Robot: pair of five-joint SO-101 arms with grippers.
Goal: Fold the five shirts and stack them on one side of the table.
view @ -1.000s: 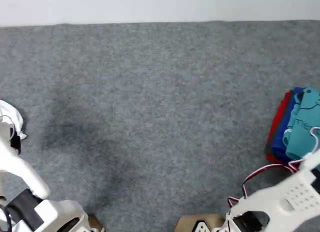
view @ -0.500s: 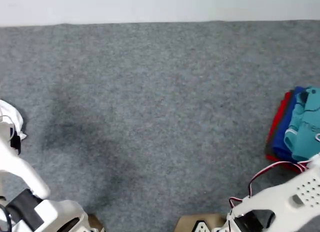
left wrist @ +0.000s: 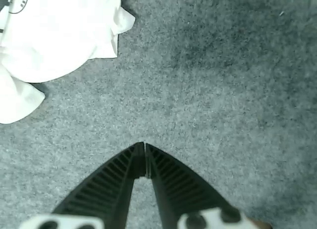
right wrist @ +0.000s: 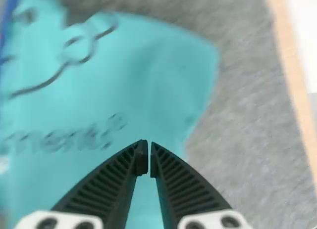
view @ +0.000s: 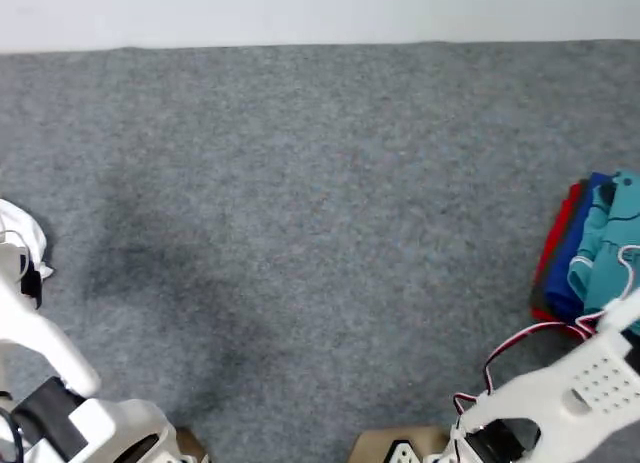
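Observation:
At the table's right edge lies a stack of shirts: a red one (view: pixel 556 245) at the bottom, a blue one (view: pixel 576 251) over it and a teal one (view: pixel 608 245) on top. My right gripper (right wrist: pixel 145 162) hangs shut just above the teal shirt (right wrist: pixel 114 90), with nothing visible between its fingers. A crumpled white shirt (view: pixel 18 233) lies at the left edge. My left gripper (left wrist: pixel 145 162) is shut and empty above bare carpet, a short way from the white shirt (left wrist: pixel 54 36).
Grey carpet (view: pixel 320 213) covers the table, with a pale wall along its far side. The right arm (view: pixel 580 393) with its red and white cable rises from the front right, the left arm (view: pixel 40 343) from the front left. The table's tan edge (right wrist: pixel 287 66) runs close beside the teal shirt.
The teal shirt went from spread flat to more bunched on the stack. The right arm swung right, then back left a little. The left arm stayed still.

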